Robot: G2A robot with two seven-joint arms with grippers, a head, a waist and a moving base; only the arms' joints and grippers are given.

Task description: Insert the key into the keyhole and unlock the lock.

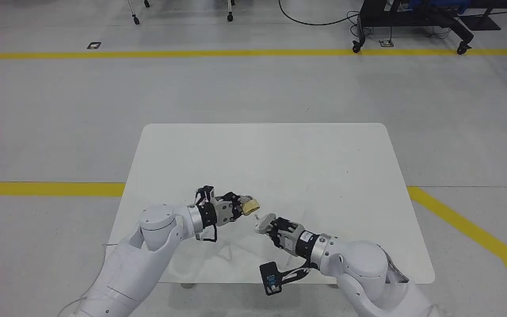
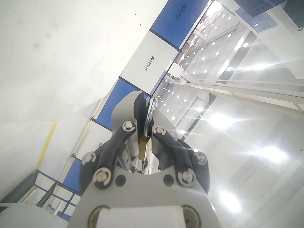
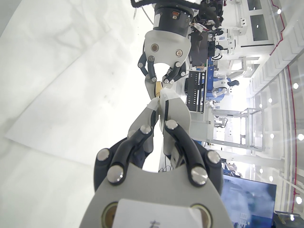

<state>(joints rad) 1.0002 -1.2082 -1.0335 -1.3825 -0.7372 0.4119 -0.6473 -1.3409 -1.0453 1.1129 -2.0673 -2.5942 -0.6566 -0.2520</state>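
R gripper [image 3: 157, 106] fingers were clenched on the key [image 2: 151, 109]: thin, stiff, prob. slick, best pinched by its flat bow. Just beyond its tip sat the brass lock [image 3: 157, 91], heavy-ish, rigid, grasped across the body by L gripper [image 1: 242, 208] fingers, both above the counter [image 1: 333, 158].

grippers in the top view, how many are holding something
2. The left gripper holds the lock over the table's near part; the right gripper, close beside it, is shut on the key.
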